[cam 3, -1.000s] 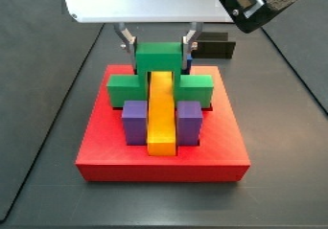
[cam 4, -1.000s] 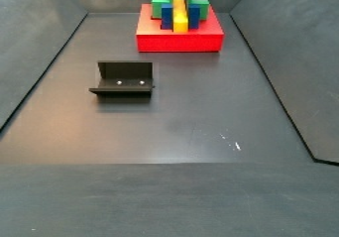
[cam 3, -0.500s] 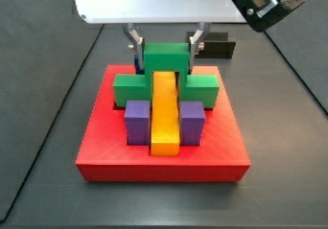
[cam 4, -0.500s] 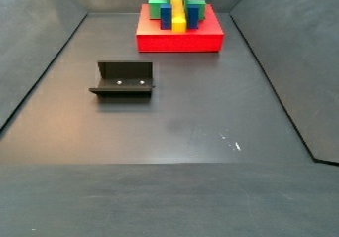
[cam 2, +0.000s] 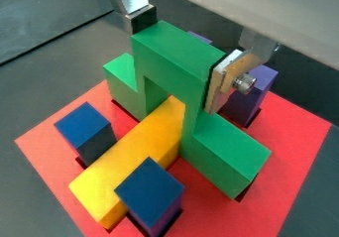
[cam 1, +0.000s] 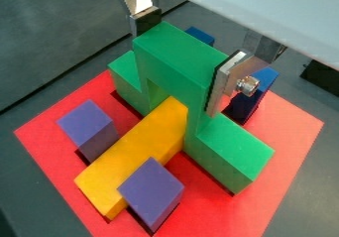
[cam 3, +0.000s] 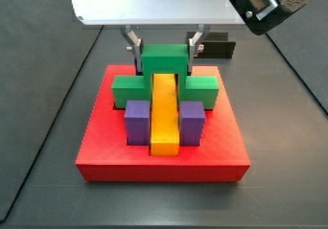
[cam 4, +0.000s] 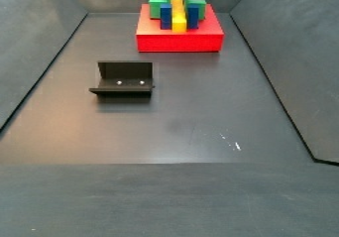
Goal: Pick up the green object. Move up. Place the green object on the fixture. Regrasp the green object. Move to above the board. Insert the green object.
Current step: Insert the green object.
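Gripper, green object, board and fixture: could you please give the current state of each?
Gripper: over the board, fingers flanking the green object's raised top.
Green object: upright on the board, straddling the yellow bar.
Board: red, on the floor.
Fixture: on the floor, bare.

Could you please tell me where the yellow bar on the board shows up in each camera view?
Wrist view: yellow bar, running under the green object's arch.
Wrist view: yellow bar, same place, below the gripper.
Side view: centre, between purple blocks.
Side view: far end, small.
Shared landmark: the red board.
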